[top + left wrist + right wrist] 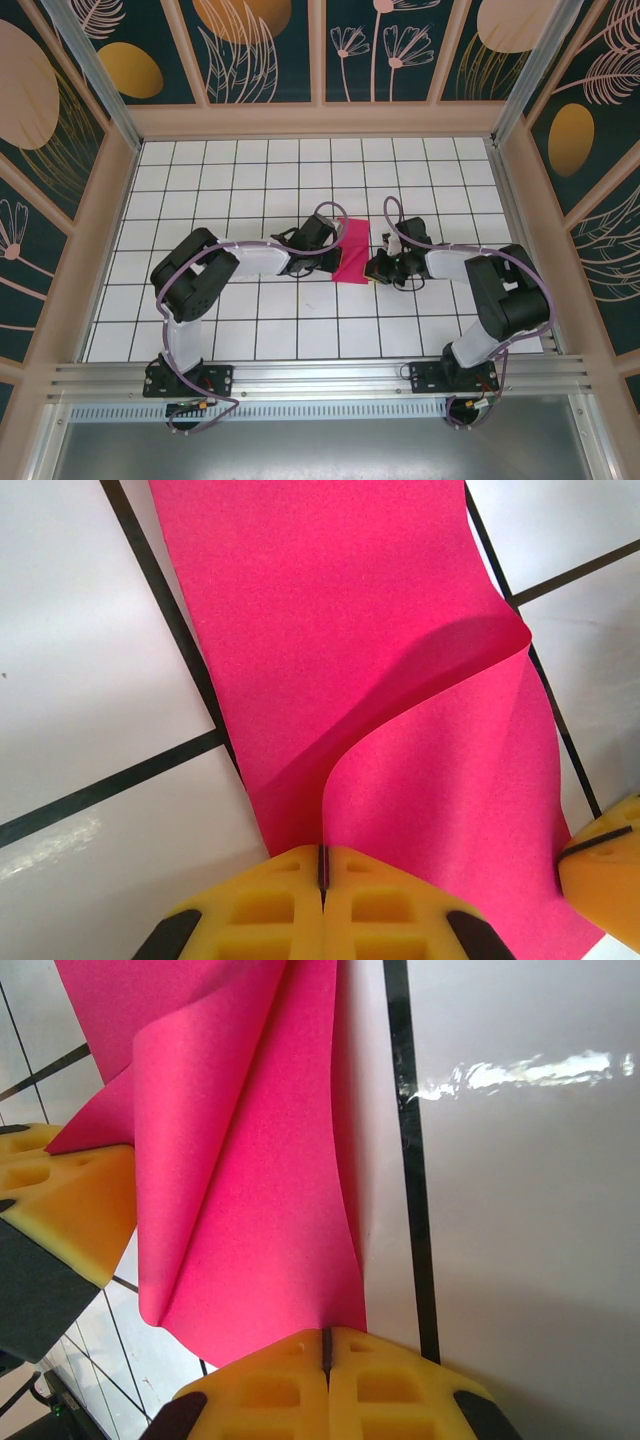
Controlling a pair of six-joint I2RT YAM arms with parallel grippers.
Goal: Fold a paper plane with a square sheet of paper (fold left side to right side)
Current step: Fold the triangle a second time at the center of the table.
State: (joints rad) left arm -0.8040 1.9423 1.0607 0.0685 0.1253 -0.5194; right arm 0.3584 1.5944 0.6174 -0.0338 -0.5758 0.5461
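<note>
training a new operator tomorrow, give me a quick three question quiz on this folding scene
1. True or false: the pink paper lies completely flat on the table.
2. The left gripper is: A wide open; B shut on the paper's edge; C holding a pen.
3. Fill in: on the right gripper, the tips are coloured ___.
Key: 1 false, one layer bows up; 2 B; 3 yellow.

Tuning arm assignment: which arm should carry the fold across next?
Left, probably. The left gripper is shut on the lifted, curling layer of the square sheet of paper and can carry it rightward; the right gripper pinches its right side, better for anchoring.
</note>
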